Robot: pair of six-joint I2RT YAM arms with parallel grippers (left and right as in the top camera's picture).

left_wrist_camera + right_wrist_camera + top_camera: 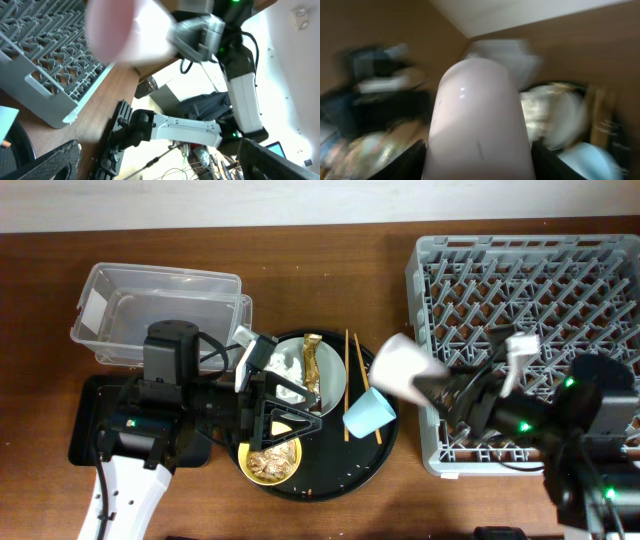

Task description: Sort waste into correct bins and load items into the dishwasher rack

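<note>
your right gripper (425, 383) clamped on pink cup (402, 365), motion-blurred, above counter (330, 260) between round black tray (335, 472) and dishwasher rack (530, 280), your left gripper (290, 402) spread apart over grey plate (336, 380)

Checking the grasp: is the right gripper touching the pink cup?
Touching. The blurred right wrist view shows the pink cup wedged between the fingers of the right gripper.

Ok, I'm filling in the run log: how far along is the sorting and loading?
Done: nothing visible; the dishwasher rack and the clear tub look bare where exposed. In hand: the right gripper grips the pink cup by the rack's left edge. Left: blue cup, chopsticks, grey plate carrying tissue and wrapper, yellow bowl with food scraps, all on the round black tray.
</note>
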